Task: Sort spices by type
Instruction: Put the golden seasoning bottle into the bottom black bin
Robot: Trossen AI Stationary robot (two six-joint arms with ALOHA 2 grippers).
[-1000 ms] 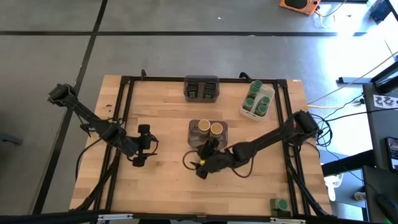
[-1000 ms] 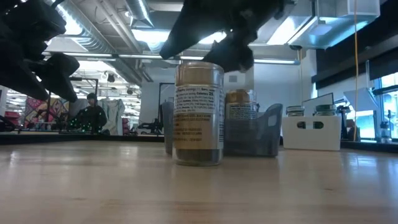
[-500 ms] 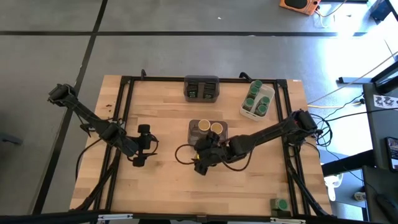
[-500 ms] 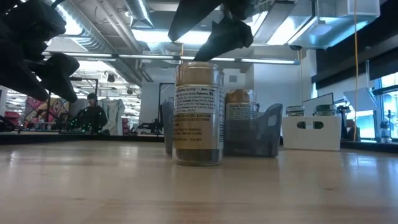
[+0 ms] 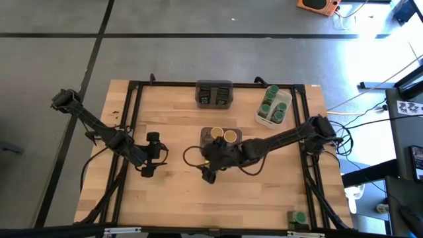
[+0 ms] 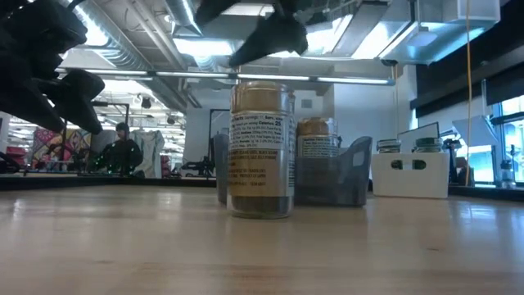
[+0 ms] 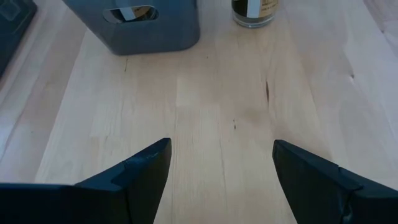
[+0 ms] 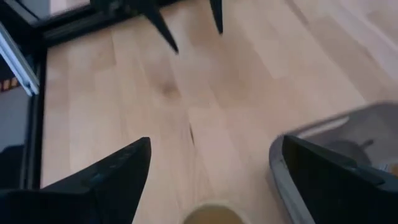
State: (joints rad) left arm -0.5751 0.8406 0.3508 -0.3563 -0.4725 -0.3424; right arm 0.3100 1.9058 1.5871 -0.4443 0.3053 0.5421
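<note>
I'm hovering the right tool (image 5: pixel 209 173), fingers spread and holding nothing, directly above a tan-lidded jar (image 6: pixel 261 149) standing upright on the counter (image 5: pixel 172 198). The jar's long axis is vertical and it is sitting right under the tool, its lid (image 8: pixel 210 214) showing between the fingers in the wrist view. The grey bin (image 5: pixel 205 136) lies just beyond. The left tool (image 5: pixel 151 154), also spread and empty, is waiting well off to the side, so the right arm is nearer.

Jar (image 6: pixel 261 149) on table (image 5: pixel 178 198) before bin (image 6: pixel 342 176) (two jars inside), tray (image 5: pixel 273 106) far right.
</note>
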